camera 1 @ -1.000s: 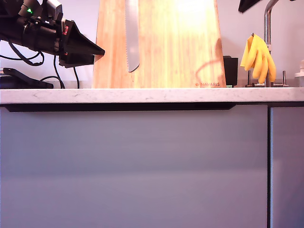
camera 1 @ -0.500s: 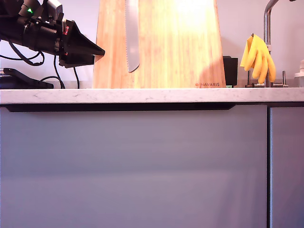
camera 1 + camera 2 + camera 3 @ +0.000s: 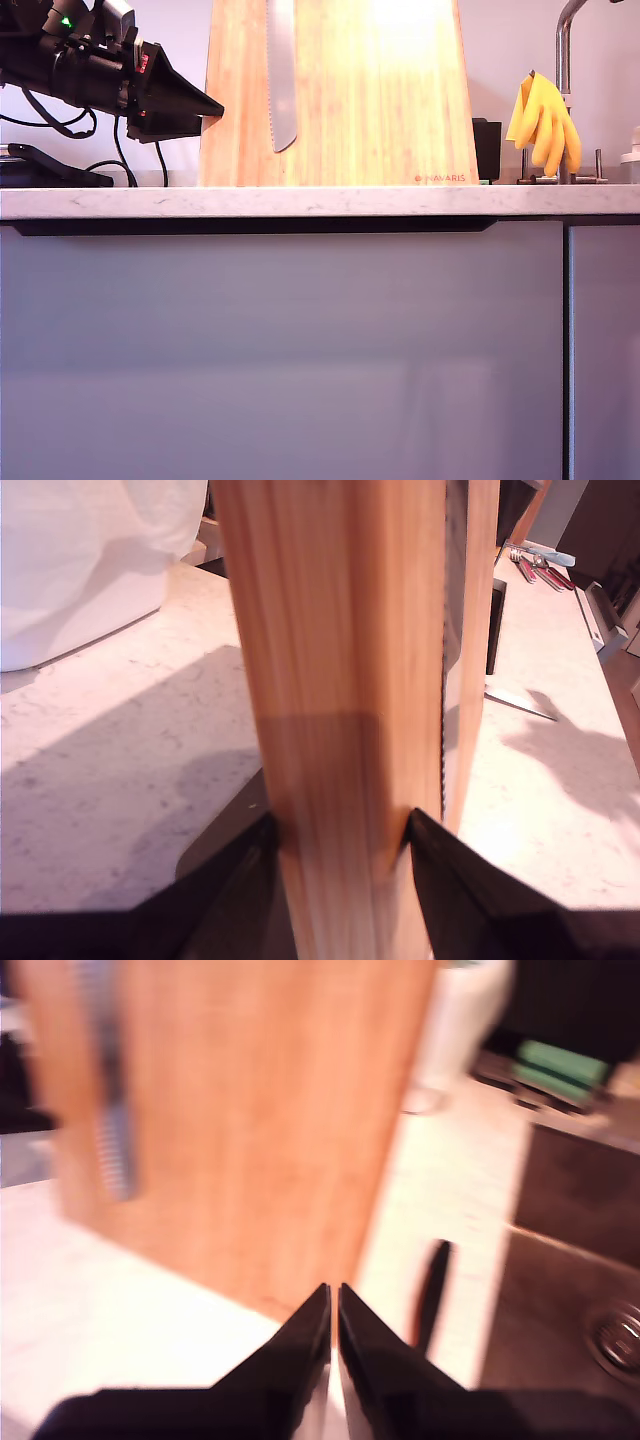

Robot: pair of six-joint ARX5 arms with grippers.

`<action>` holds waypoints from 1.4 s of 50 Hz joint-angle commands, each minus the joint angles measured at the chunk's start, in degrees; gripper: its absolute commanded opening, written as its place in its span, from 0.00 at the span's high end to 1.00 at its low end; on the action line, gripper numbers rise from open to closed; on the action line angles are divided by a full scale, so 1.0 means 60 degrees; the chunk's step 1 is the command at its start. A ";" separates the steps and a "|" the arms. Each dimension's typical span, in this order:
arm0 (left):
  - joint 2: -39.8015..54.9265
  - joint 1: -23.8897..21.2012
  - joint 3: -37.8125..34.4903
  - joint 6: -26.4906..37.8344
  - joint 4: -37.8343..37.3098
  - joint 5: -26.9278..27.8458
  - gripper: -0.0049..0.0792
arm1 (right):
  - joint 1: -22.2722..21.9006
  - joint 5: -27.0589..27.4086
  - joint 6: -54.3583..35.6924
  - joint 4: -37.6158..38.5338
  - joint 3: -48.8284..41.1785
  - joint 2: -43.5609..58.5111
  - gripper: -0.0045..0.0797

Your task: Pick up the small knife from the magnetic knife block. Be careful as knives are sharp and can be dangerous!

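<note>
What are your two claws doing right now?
My first gripper: closed on the magnetic knife block's edge.
My second gripper: closed, holding nothing.

Bread knife (image 3: 279,75) blocks the magnetic knife block (image 3: 370,100) face — counter (image 3: 120,770) beside open.

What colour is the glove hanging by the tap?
Yellow. The glove shows best in the exterior view, at its right, beside the tap.

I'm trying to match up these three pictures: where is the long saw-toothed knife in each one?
Exterior view: serrated blade hangs on the wooden block.
First wrist view: only its toothed edge shows, beside the block.
Second wrist view: blurred, on the block's face.
Shared landmark: the block.
</note>
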 commanded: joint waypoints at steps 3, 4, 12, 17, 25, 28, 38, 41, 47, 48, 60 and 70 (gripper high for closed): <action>0.0233 -0.0514 0.0131 -0.0025 0.0251 -0.0160 0.94 | 0.0390 -0.0033 0.0361 0.0015 -0.0532 -0.0805 0.96; 0.0237 -0.0514 0.0131 -0.0025 0.0248 -0.0189 0.93 | 0.0474 -0.0033 0.0408 -0.0007 -0.0641 -0.0922 0.96; 0.0233 -0.0514 0.0131 -0.0022 0.0328 -0.0346 0.56 | 0.0954 0.0018 0.0532 -0.0073 -0.1137 -0.1574 0.96; 0.0233 -0.0510 0.0131 -0.0007 0.0328 -0.0521 0.49 | 0.1078 0.0182 0.0747 0.0011 -0.1137 -0.1752 0.96; 0.0197 -0.0423 0.0131 0.0011 0.0310 -0.0517 0.49 | 0.1082 0.0288 0.0747 -0.0029 -0.1137 -0.1803 0.96; 0.0189 -0.0335 0.0131 0.0015 0.0222 -0.0517 0.49 | 0.1082 0.0284 0.0739 -0.0066 -0.1137 -0.1792 0.96; 0.0142 0.0018 0.0131 0.0018 -0.0237 -0.0459 0.49 | 0.1082 0.0251 0.0736 -0.0080 -0.1137 -0.1730 0.96; 0.0080 0.0131 0.0131 0.0025 -0.0332 -0.0339 0.48 | 0.1082 0.0248 0.0732 -0.0084 -0.1137 -0.1730 0.96; -0.0044 0.0291 0.0131 0.0047 -0.0346 -0.0321 0.42 | 0.1082 0.0244 0.0729 -0.0178 -0.1137 -0.1730 0.96; -0.0058 0.0317 0.0131 0.0047 -0.0346 -0.0324 0.42 | 0.1082 0.0244 0.0729 -0.0193 -0.1137 -0.1730 0.96; -0.0182 0.0477 0.0131 0.0047 -0.0412 -0.0339 0.30 | 0.1089 0.0178 0.0725 -0.0233 -0.1137 -0.1730 0.96; -0.0248 0.0576 0.0131 0.0229 -0.0874 -0.0332 0.30 | 0.1093 0.0171 0.0725 -0.0259 -0.1137 -0.1730 0.96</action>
